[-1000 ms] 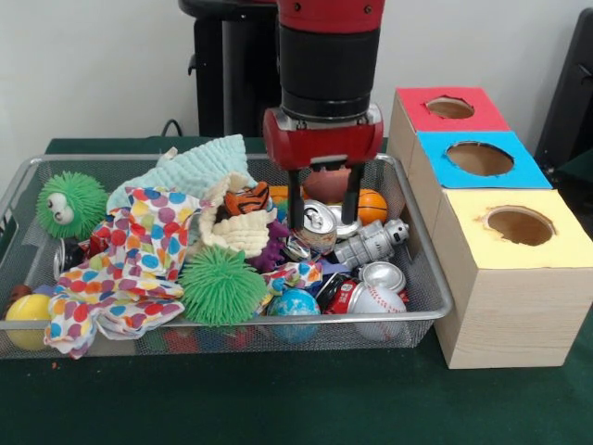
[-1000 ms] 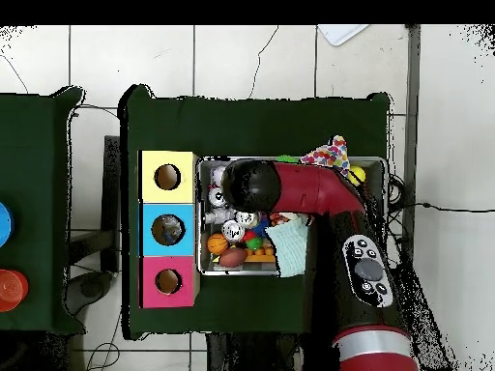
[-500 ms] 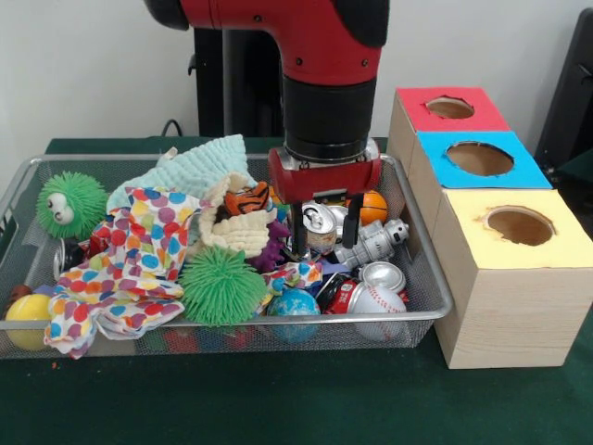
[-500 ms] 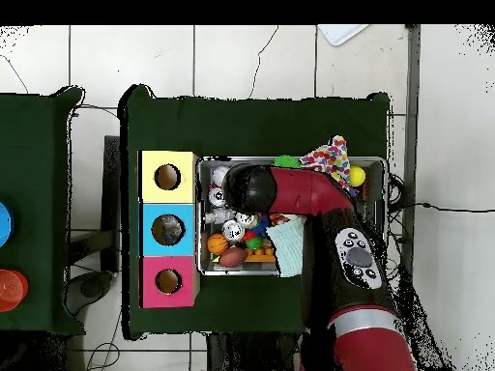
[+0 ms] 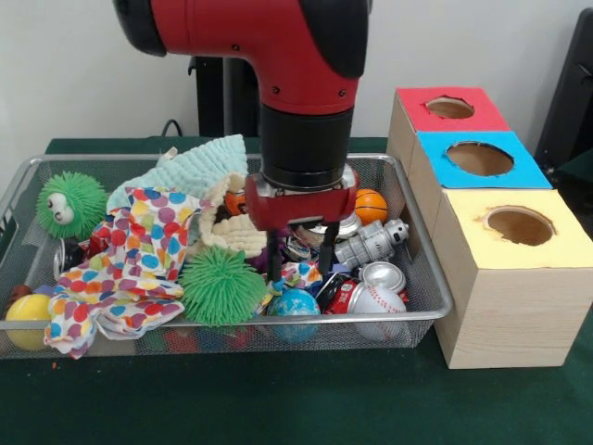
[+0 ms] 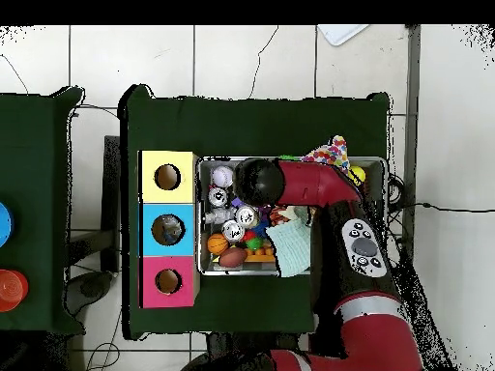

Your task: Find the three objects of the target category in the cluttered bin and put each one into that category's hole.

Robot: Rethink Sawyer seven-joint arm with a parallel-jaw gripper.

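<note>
The wire mesh bin is full of toys, cloths and cans; it also shows in the overhead view. No see-through plastic bag shows in either view. My gripper is open, its fingers reaching down into the clutter near the bin's front, just above a patterned cloth scrap and a globe ball. It holds nothing. In the overhead view the arm hides the gripper. The red-topped hole is in the far box, to the right of the bin, and it shows in the overhead view.
A green spiky ball, a polka-dot cloth, another green ball with eyes, drink cans, a baseball and a toy robot crowd the bin. The blue-topped hole and yellow-topped hole are nearer.
The gripper has moved almost straight down, from around the open can to the cloth scrap by the globe ball. It stayed open.
</note>
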